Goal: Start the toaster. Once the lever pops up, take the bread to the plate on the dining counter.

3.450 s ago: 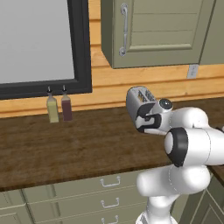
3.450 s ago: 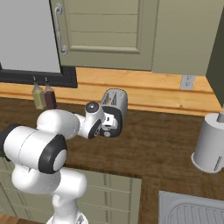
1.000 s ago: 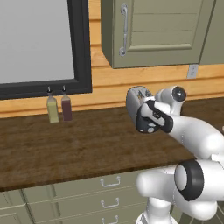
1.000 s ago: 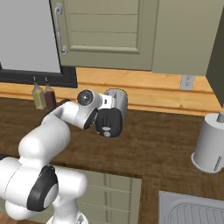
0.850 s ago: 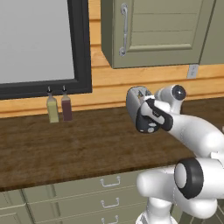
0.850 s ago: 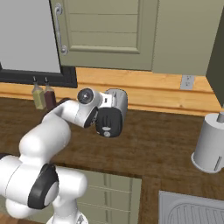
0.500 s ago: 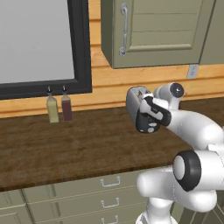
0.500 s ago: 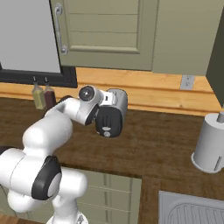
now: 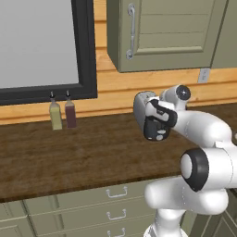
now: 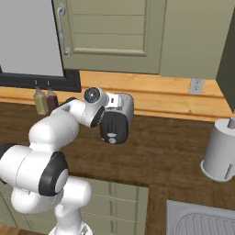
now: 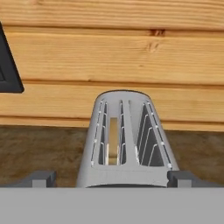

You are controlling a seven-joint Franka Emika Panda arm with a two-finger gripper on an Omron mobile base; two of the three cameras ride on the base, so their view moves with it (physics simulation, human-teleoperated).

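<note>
A silver toaster [image 11: 127, 140] stands on the wood-topped counter [image 9: 69, 157] against the plank wall. A slice of bread [image 11: 113, 140] sits low in its left slot; the right slot looks empty. My gripper [image 11: 111, 179] hovers at the toaster's near end, open, with one dark fingertip [image 11: 39, 178] on each side of the body and nothing held. From the base cameras my white hand [image 9: 155, 122] [image 10: 112, 126] is above the front of the toaster [image 9: 140, 102] [image 10: 125, 104], and the lever is visible. The plate and the dining counter are out of view.
Two bottles [image 9: 62, 115] stand under the black window frame [image 9: 85, 51] at the left. A cabinet [image 9: 162, 32] hangs above the toaster. A grey cylinder [image 10: 222, 151] and a sink [image 10: 202, 220] lie to the right. Drawers [image 9: 111, 203] run under the counter.
My hand has risen from the toaster's front end to above its top. The toaster and bottles have not moved.
</note>
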